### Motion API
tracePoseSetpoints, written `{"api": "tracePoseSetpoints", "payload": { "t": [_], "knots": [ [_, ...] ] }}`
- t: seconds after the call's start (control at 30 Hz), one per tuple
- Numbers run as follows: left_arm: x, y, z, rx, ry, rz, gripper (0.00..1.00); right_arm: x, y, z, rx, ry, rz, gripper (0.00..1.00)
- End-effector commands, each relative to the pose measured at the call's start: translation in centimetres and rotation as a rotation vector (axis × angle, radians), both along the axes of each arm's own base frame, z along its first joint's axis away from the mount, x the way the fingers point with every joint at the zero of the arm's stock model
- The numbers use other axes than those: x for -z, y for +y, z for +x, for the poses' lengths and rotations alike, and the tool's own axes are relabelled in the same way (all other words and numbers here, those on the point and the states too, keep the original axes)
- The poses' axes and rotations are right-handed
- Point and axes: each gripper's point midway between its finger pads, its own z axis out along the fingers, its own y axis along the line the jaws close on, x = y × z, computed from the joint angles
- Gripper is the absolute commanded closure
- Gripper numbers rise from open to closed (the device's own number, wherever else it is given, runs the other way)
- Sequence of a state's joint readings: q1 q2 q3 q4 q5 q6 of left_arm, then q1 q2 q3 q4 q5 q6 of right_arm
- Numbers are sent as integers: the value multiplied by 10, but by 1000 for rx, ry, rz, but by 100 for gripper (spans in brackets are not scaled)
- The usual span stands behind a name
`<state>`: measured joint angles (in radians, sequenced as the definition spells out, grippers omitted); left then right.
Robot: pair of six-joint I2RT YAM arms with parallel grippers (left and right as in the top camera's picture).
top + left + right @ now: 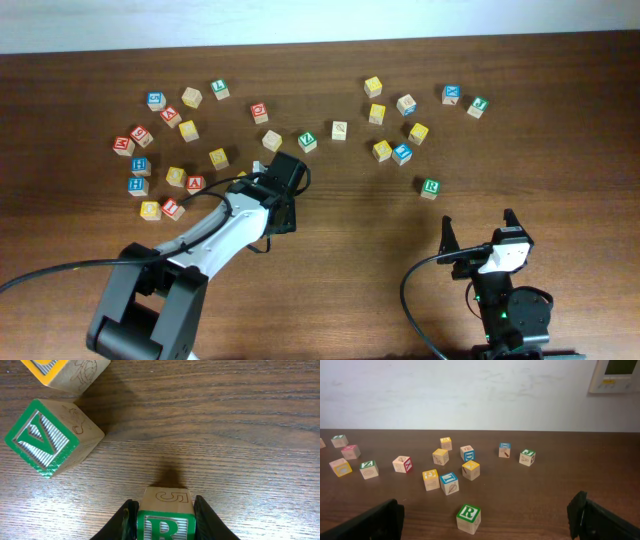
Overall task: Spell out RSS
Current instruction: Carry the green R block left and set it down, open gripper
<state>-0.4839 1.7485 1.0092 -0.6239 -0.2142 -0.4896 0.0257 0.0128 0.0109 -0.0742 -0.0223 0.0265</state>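
Observation:
My left gripper [290, 172] is shut on a wooden cube with a green R face [165, 522], low over the table left of centre; the cube's front side shows an outlined 5. The arm hides this cube in the overhead view. A second green R cube [430, 187] sits alone on the table at right, also in the right wrist view [468, 518], in front of my right gripper [487, 529]. The right gripper [480, 232] is open and empty. Several yellow cubes lie in both clusters, such as one at back right [373, 86]; I cannot read an S on any.
A green V cube [42, 440] lies just ahead-left of the left gripper, also in the overhead view [307, 141], with a yellow-faced cube [55, 370] beyond it. Loose letter cubes spread across the back left [160, 150] and back right [405, 130].

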Motion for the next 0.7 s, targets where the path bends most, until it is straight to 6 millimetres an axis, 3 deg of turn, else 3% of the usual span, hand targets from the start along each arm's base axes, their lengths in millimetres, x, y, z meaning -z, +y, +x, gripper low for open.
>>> {"api": "tracePoseSetpoints", "payload": {
  "t": [0.0, 0.13, 0.27, 0.37, 0.53, 0.67],
  "knots": [
    [4, 5, -3, 8, 11, 20, 70, 2, -3, 0, 15, 3, 3, 2],
    [3, 4, -3, 8, 13, 18, 55, 2, -3, 0, 15, 3, 3, 2],
    [-1, -4, -5, 18, 21, -31, 53, 2, -3, 0, 15, 3, 3, 2],
    [-17, -6, -2, 20, -9, -51, 53, 2, -3, 0, 15, 3, 3, 2],
    [-74, -9, 9, 18, -124, -98, 50, 2, -3, 0, 15, 3, 3, 2],
    [-124, 3, 22, 5, -243, -137, 41, 2, -3, 0, 15, 3, 3, 2]
  ]
}}
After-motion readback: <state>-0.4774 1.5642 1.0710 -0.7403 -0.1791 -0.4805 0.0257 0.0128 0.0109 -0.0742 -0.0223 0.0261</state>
